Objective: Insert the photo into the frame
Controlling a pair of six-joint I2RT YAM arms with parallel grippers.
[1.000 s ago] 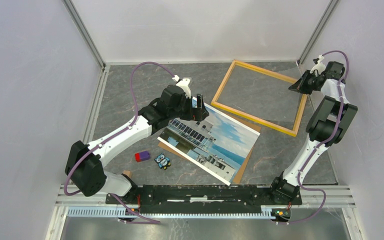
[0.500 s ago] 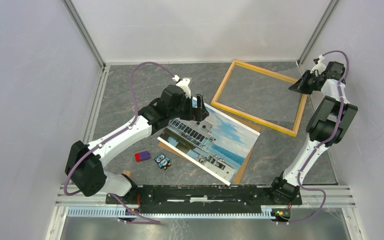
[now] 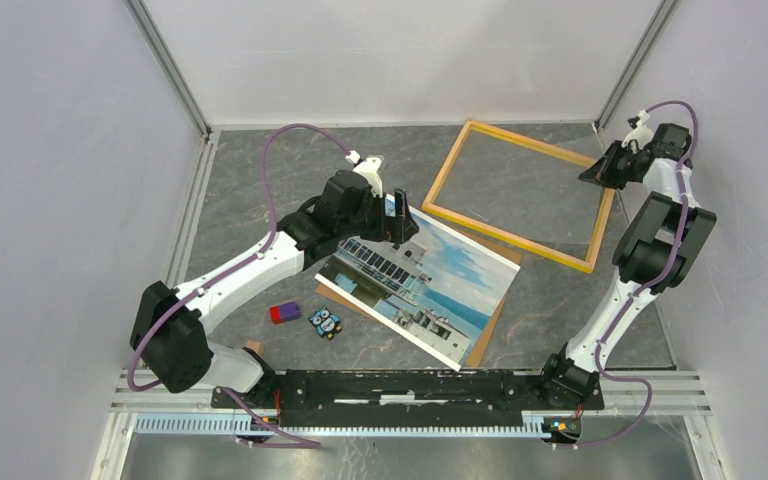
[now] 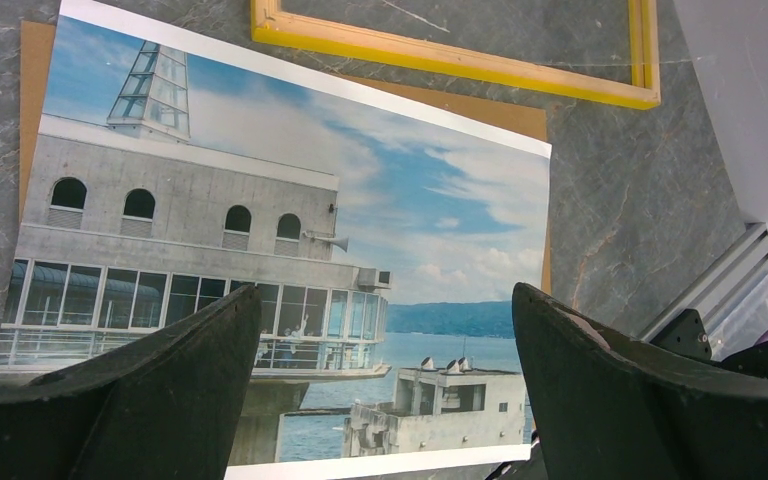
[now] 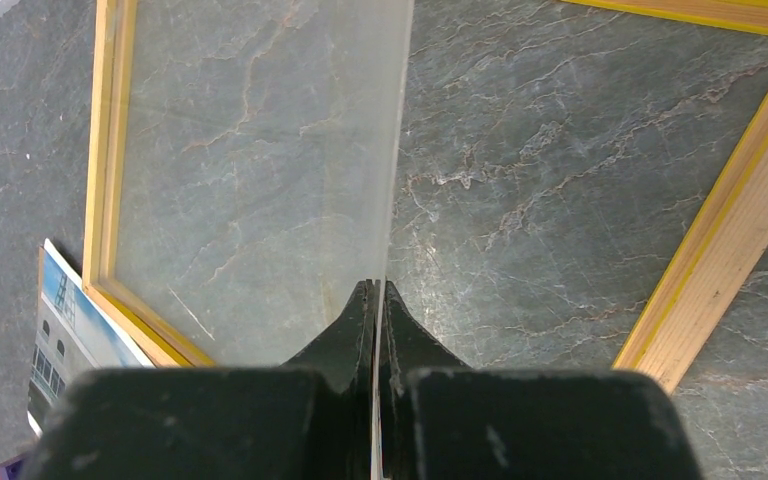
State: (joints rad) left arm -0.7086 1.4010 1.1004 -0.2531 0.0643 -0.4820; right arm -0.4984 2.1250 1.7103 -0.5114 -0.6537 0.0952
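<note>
1. Jaws first: the left jaws are spread wide, hanging well above the photo [image 3: 430, 285]. They don't touch it.
2. Right jaws are pressed together on a clear pane [image 5: 260, 150], tilted up over the frame [image 4: 440, 62].
3. Photo lies face up on a brown backing panel [image 4: 460, 105], with its long axis running from far left to near right. The left arm [image 3: 260, 260] is clearly nearer.
4. Frame lies flat just beyond the photo, far-right of it.
5. Purple block [image 3: 284, 312] and owl sticker [image 3: 326, 322] sit on the bench [image 3: 230, 170] out of the way. That raised pane is what I'd watch.
</note>
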